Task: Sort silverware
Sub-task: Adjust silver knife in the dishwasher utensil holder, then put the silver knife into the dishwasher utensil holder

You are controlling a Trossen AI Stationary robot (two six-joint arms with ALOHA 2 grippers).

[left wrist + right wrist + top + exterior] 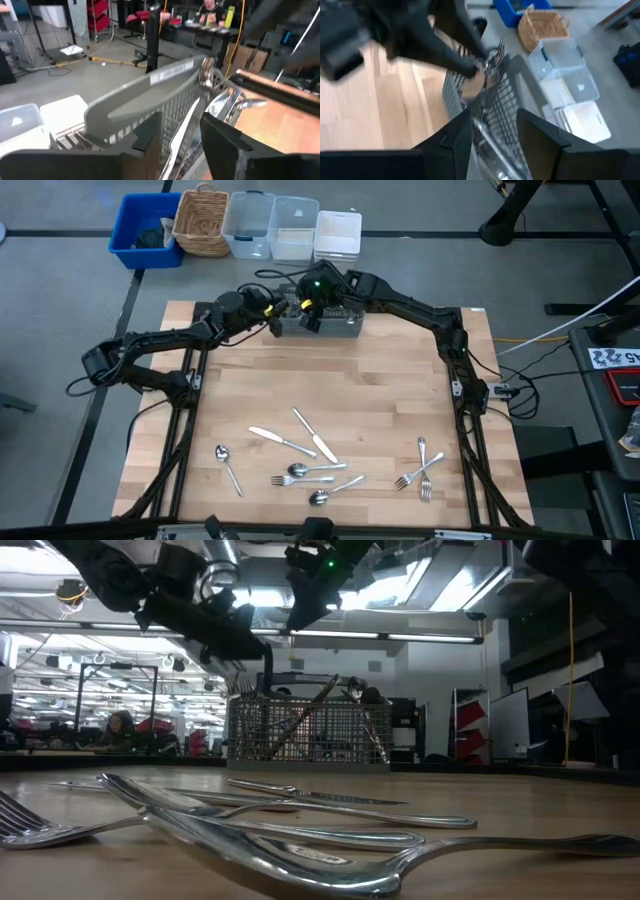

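The grey wire-mesh basket (322,323) stands at the table's far edge with silverware sticking up out of it (345,690). My left gripper (181,134) is at the basket's left end, open, a slim shiny piece between its fingers and fork tines (495,52) right by its tips. My right gripper (492,132) hangs open above the basket's middle, with nothing between its fingers. Several loose knives (282,441), spoons (298,471) and forks (420,472) lie flat on the wood near the front edge. My left gripper's open fingers (150,135) stand on either side of a slim silver piece (182,125) that sticks up from the basket's left end. They come at it nearly level from the table's left. Whether either finger touches it I cannot tell.
Beyond the table's far edge stand a blue bin (145,230), a wicker basket (202,220), clear tubs (270,225) and a white tub (338,232). Bare wood (330,385) lies between the basket and the loose pieces. Both arms crowd the basket.
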